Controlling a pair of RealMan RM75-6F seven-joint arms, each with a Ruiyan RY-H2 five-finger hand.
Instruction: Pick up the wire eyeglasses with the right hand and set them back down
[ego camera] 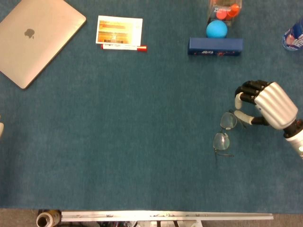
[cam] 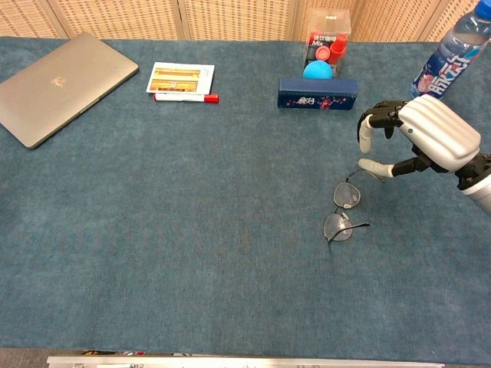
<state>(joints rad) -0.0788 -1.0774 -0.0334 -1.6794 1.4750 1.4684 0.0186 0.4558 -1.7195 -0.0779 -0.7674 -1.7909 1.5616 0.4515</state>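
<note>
The wire eyeglasses (ego camera: pixel 224 131) lie on the blue table cover at the right, lenses one behind the other; the chest view shows them too (cam: pixel 342 210). My right hand (ego camera: pixel 266 104) hovers just right of their far lens, its fingers curled but apart and nothing between them. In the chest view the right hand (cam: pixel 430 135) has its thumb tip right at the glasses' far temple arm; whether it touches is unclear. Only a pale sliver of my left hand (ego camera: pixel 1 130) shows at the left edge of the head view.
A dark blue box (ego camera: pixel 216 46), a blue ball (ego camera: pixel 217 29) and a clear container (cam: pixel 328 36) stand behind the glasses. A water bottle (cam: pixel 448 63) is at the far right, with a laptop (ego camera: pixel 34 37), a card (ego camera: pixel 119 30) and a red marker (ego camera: pixel 124 47) at the far left.
</note>
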